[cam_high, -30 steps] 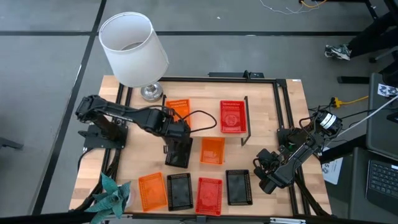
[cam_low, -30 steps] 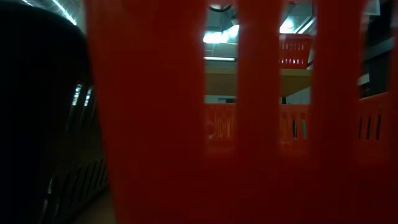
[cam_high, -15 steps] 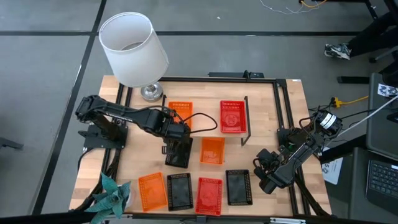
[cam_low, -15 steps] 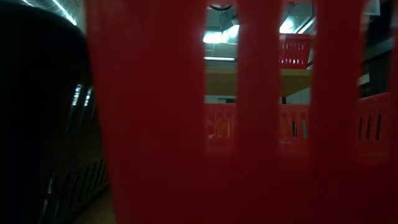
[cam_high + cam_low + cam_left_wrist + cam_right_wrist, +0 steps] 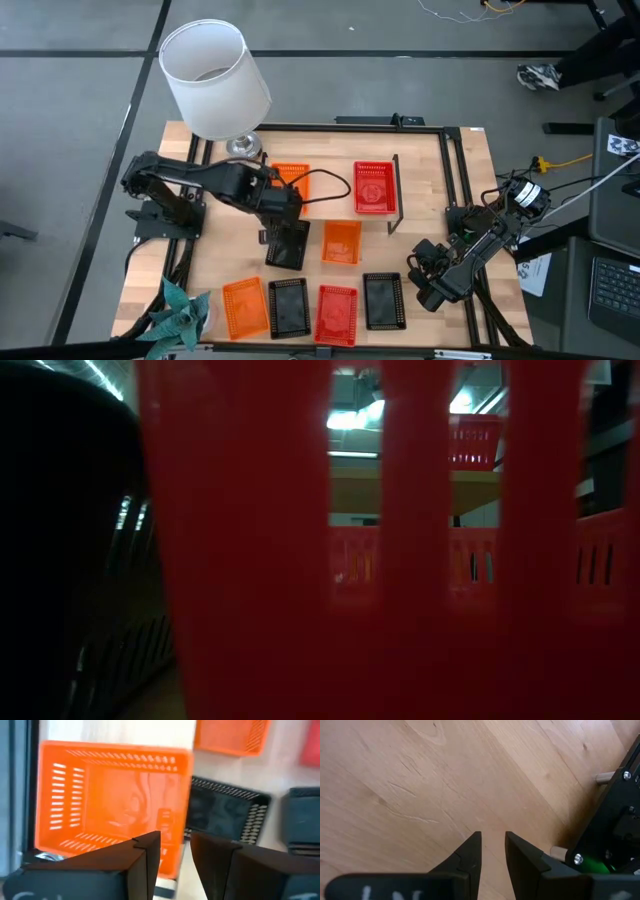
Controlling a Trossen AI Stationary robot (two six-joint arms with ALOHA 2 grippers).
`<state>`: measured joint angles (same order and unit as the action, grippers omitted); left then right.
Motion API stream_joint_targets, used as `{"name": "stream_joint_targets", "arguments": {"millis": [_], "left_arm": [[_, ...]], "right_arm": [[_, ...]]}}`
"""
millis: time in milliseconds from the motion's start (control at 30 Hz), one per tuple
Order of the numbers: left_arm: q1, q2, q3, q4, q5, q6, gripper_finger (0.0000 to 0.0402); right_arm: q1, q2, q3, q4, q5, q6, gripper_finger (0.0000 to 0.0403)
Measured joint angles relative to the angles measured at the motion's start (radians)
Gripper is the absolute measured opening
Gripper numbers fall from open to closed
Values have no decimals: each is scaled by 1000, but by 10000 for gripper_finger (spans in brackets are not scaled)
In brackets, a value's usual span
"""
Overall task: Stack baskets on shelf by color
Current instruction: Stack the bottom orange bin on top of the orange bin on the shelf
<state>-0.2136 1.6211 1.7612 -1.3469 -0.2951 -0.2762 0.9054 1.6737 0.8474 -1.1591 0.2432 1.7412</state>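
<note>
An orange basket (image 5: 293, 178) and a red basket (image 5: 374, 188) sit on the shelf (image 5: 335, 208). My left gripper (image 5: 283, 200) hangs open over the orange basket's near side; in its wrist view, my left gripper (image 5: 175, 840) straddles that basket (image 5: 110, 805). On the table below lie a black basket (image 5: 288, 247) and an orange basket (image 5: 342, 242). The front row holds an orange basket (image 5: 245, 306), a black one (image 5: 289, 307), a red one (image 5: 337, 314) and another black one (image 5: 384, 300). My right gripper (image 5: 493, 845) waits open over bare wood at the right front. My left gripper rises away from the orange basket, one finger (image 5: 150, 845) over its inside and the other (image 5: 205, 845) outside its side wall (image 5: 172, 837). Whether either finger touches the wall, I cannot tell.
A lamp with a white shade (image 5: 215, 75) stands at the far left corner. A teal plant-like thing (image 5: 180, 312) lies at the front left. A black metal frame (image 5: 455, 190) rims the table. A red basket wall (image 5: 240, 560) fills the low view.
My left gripper has risen a little. The orange basket stays on the shelf and now lies squarer to it than a second ago.
</note>
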Motion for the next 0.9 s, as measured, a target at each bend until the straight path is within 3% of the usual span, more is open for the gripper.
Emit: {"name": "stream_joint_targets", "arguments": {"millis": [67,233,367,467,633,900], "left_arm": [[-20,-1,45,-11,48,-87,100],[-132,-1,85,49,304,-383,100],[-284,-1,35,220,336,-530,100],[-405,1,-5,368,291,-611,100],[-585,9,-78,551,93,-816,100],[-712,150,-98,572,14,-1007,100]], "right_arm": [[0,0,0,0,0,0,86],[0,0,0,4,0,0,86],[0,0,0,5,0,0,86],[0,0,0,9,0,1,86],[0,0,0,17,0,0,86],[0,0,0,19,0,0,86]]}}
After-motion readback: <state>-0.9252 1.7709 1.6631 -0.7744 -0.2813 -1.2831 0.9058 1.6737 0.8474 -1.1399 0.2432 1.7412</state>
